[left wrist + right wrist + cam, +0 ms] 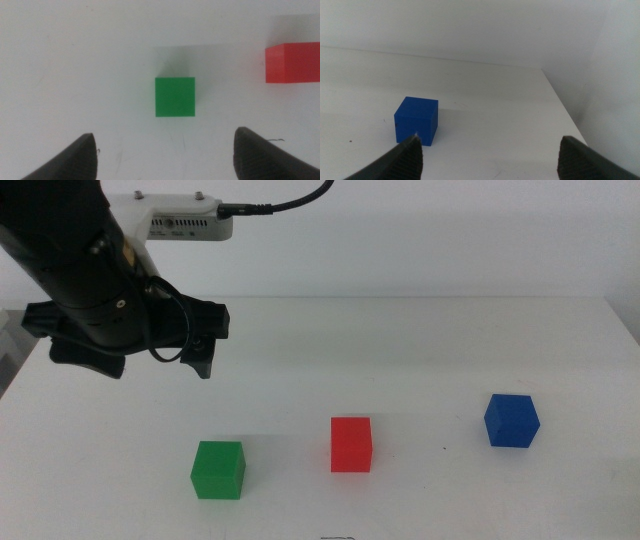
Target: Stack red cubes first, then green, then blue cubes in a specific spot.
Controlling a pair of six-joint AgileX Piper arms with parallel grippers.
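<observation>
The green cube [218, 470] sits on the white table at the front left, with the red cube [351, 444] a short way to its right and the blue cube [512, 421] further right. All three stand apart. My left gripper [160, 368] hovers above the table behind the green cube, open and holding nothing. In the left wrist view the green cube [174, 96] lies centred ahead of the open left gripper [164, 132], and the red cube [292, 62] shows at the edge. My right gripper [490, 137] is open and empty, a short distance from the blue cube [416, 120]. It is outside the middle view.
The white table [420, 350] ends at a pale wall behind. Its right edge [560, 102] runs well away from the blue cube. A white camera unit with a black cable [185, 222] rides on the left arm.
</observation>
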